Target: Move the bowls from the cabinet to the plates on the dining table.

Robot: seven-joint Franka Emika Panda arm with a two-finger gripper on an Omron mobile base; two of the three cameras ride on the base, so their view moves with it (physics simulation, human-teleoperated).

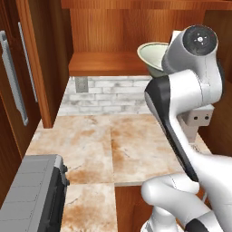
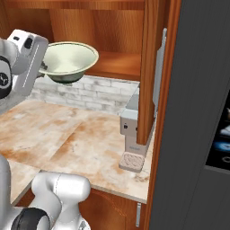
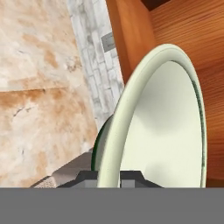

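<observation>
The wall cabinet [image 1: 108,36] stands open above the counter, reddish-brown wood inside and out, with its shelf [image 1: 106,63] bare on the left part. One door [image 1: 18,81] hangs open at the left with long silver bar handles; in the right base view another door [image 2: 150,72] is seen edge-on, with a silver handle along it. Right of that door a tall dark grey panel [image 2: 197,112] runs the height of the right base view.

Below the cabinet lies the seamed marble counter [image 1: 90,145], cream with rusty blotches, backed by a strip of white brick wall [image 1: 104,95] with a small grey outlet plate [image 1: 81,84] in it. A grey ribbed appliance [image 1: 31,195] sits at the counter's near left corner. At the far right of the counter, close against the door's foot, stands a small grey machine [image 2: 132,134] with a squarish grille on its base.

The white arm [image 1: 181,118] rises from below, its hand lifted to shelf height. The gripper [image 3: 109,177] is closed narrowly over the rim of the cream bowl [image 2: 69,60], one finger [image 3: 85,177] on the outside and the other on the inside. The bowl hangs in the air just in front of the shelf's edge, above the counter, mouth roughly upward, a dark green band on its outer wall.
</observation>
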